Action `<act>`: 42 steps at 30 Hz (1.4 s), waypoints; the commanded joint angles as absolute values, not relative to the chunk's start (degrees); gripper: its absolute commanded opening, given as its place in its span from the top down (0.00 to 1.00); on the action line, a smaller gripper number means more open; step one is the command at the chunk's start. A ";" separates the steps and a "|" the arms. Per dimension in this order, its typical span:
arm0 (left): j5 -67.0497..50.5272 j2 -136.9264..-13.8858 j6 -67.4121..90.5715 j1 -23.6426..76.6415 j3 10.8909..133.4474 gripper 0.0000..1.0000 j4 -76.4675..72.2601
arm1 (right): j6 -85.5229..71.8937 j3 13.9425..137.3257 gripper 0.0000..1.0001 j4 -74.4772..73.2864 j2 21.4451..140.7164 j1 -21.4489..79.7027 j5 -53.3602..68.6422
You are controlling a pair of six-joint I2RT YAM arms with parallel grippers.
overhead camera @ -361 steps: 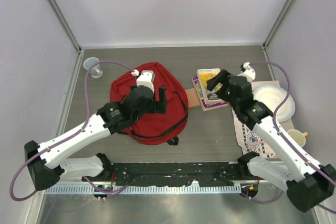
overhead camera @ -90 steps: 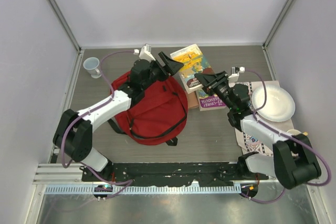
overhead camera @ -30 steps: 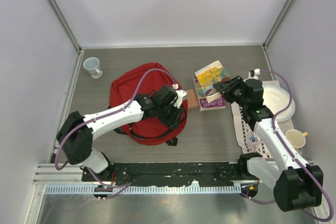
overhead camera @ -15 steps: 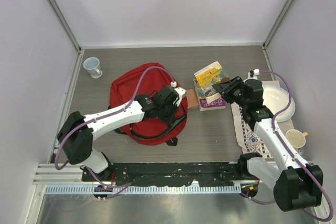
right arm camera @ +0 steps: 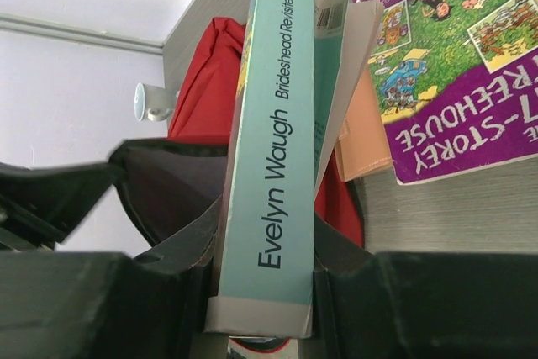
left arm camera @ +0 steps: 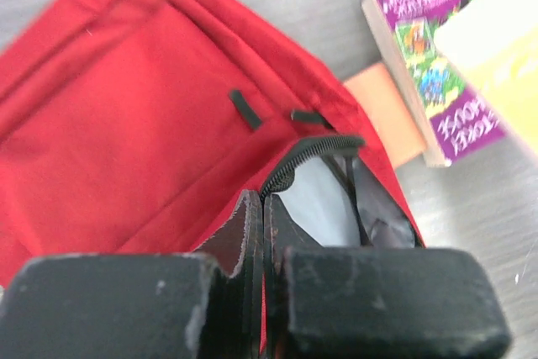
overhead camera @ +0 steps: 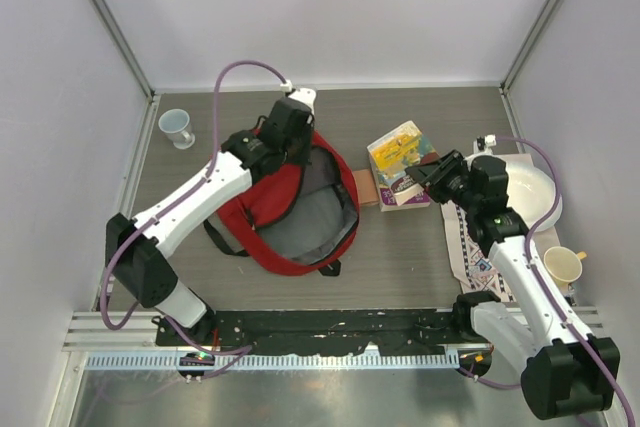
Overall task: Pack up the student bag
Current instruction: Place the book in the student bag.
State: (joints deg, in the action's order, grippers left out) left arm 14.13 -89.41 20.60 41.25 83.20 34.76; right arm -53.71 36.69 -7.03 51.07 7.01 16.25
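Student bag [left arm camera: 126, 124]: lying flat on the grey table [overhead camera: 420, 257], left of centre. Its main opening is gaping and showing pale grey lining [overhead camera: 315, 219].
Left pincer [left arm camera: 260, 208]: squeezing tight on the black-zippered edge of the bag's opening, fingers pressed together with the fabric between them.
Right pincer [right arm camera: 265, 292]: gripping a paperback [right arm camera: 277, 140] by its lower end. The teal spine is reading "Evelyn Waugh, Brideshead Revisited".
Paperback's place: hanging in the air, right of the bag.
Purple book [right arm camera: 454, 81]: lying flat on the table under the paperback.
Orange flat item [left arm camera: 391, 111]: sitting between bag and purple book.
Far left: a small cup [overhead camera: 177, 127] is standing alone.
Right edge: a white bowl [overhead camera: 530, 197] and a mug [overhead camera: 562, 267] are resting by a patterned mat [overhead camera: 470, 247].
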 commanded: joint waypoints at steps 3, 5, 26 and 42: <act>17.05 -88.86 20.30 39.73 93.24 1.00 33.92 | -53.00 41.39 0.99 -2.11 47.20 6.68 25.91; 18.10 -87.90 21.35 39.64 93.78 1.00 34.01 | -53.52 42.18 0.99 -2.11 47.02 6.68 31.01; 25.05 -77.00 26.28 39.73 84.55 1.00 27.95 | -56.68 43.08 0.99 -4.50 41.83 6.77 54.14; 23.73 -74.97 27.25 39.73 82.97 1.00 27.42 | -64.24 32.79 0.99 17.48 55.71 23.72 41.77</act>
